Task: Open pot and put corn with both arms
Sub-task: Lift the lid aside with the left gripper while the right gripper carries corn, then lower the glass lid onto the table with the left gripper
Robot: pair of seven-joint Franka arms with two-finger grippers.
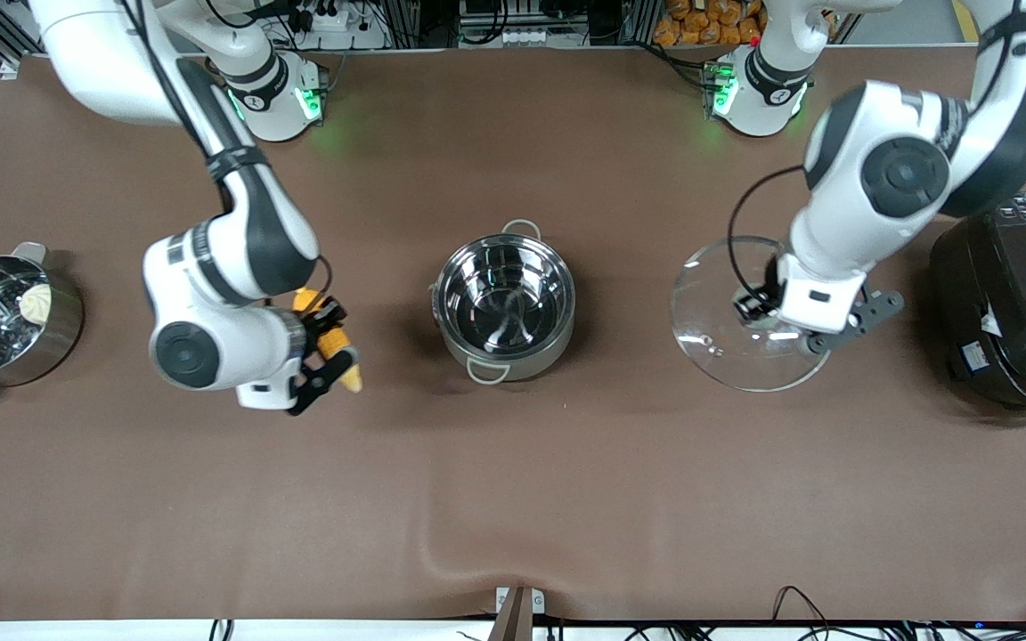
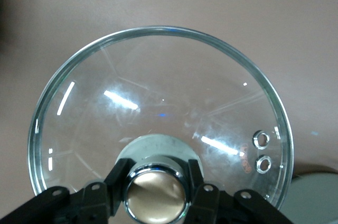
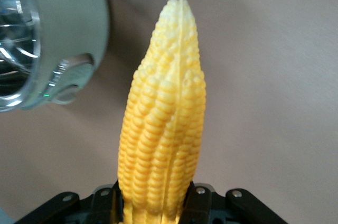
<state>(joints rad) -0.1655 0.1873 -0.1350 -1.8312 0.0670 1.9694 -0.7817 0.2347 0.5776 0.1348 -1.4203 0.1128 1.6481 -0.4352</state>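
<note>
Front view: the pot (image 1: 505, 307) sits open mid-tabletop (image 1: 513, 499), between the two arms' hands. The right gripper (image 1: 328, 347) is over bare cloth beside it, toward the right arm's end, fingers clenched on the corn (image 1: 337, 343). The left gripper (image 1: 767, 307) holds the lid (image 1: 727, 343) toward the left arm's end, beside the black cooker (image 1: 1012, 303). Left wrist view: fingers (image 2: 119, 179) clamp the steel knob (image 2: 156, 195). Right wrist view: corn (image 3: 163, 123) stands out of the fingers (image 3: 108, 203), the pot's wall (image 3: 68, 28) close by.
</note>
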